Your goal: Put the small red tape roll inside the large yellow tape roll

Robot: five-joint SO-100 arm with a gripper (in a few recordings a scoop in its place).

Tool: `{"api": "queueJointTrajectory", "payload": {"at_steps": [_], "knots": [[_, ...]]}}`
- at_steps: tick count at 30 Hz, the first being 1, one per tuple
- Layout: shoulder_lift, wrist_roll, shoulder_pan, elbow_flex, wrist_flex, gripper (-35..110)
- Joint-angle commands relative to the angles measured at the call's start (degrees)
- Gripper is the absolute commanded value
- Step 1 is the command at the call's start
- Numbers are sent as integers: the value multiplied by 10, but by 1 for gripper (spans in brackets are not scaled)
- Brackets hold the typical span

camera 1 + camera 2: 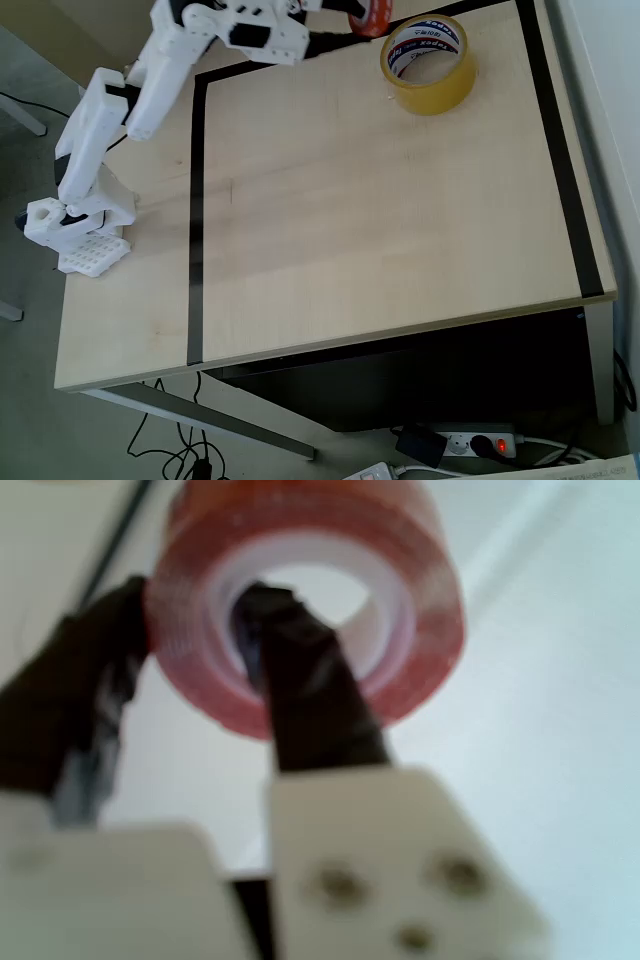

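The hand (190, 650) grips the small red tape roll (305, 600), one dark finger through its hole (the other outside its wall). In the overhead view it hangs just beside the large yellow tape roll (430, 65), which lies flat on the counter (380, 230).

Overhead view high above table (380, 250), wrist view close behind tool (190, 650)

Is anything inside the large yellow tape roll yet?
The large yellow tape roll holds only bare table inside its printed white core. The small red tape roll is pinched in the gripper, one finger through its hole.
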Motion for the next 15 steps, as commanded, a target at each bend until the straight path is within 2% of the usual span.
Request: {"api": "queueJointTrajectory", "payload": {"at_steps": [1, 7, 10, 15], "knots": [[-2, -16, -3, -46, -39, 0], [-55, -16, -8, -46, -57, 0], [-64, -16, -11, -46, -54, 13], [-69, -16, -11, -46, -46, 19]]}}
